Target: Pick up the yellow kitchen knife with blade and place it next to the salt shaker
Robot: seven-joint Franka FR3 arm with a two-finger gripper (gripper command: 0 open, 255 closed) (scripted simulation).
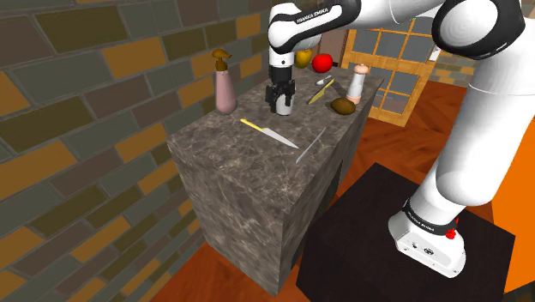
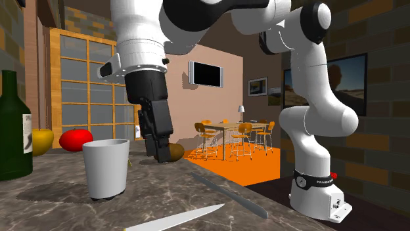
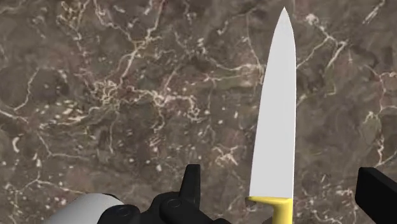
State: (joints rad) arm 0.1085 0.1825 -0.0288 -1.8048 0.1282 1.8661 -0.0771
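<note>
Approach step: the black claw point(image 1: 281, 109) hovers spread above the dark veined worktop point(image 1: 257, 189). The yellow-handled knife point(image 3: 275, 114) lies flat below, between its fingers, untouched. Next, it likely descends and grips the handle.

Open pincer point(image 1: 281, 108), straight down.

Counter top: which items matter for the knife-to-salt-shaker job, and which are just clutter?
Job: yellow-handled knife, salt shaker, gripper (open).
Clutter: grey knife, pink bottle, red fruit, yellow apple, brown fruit, white cup.
</note>
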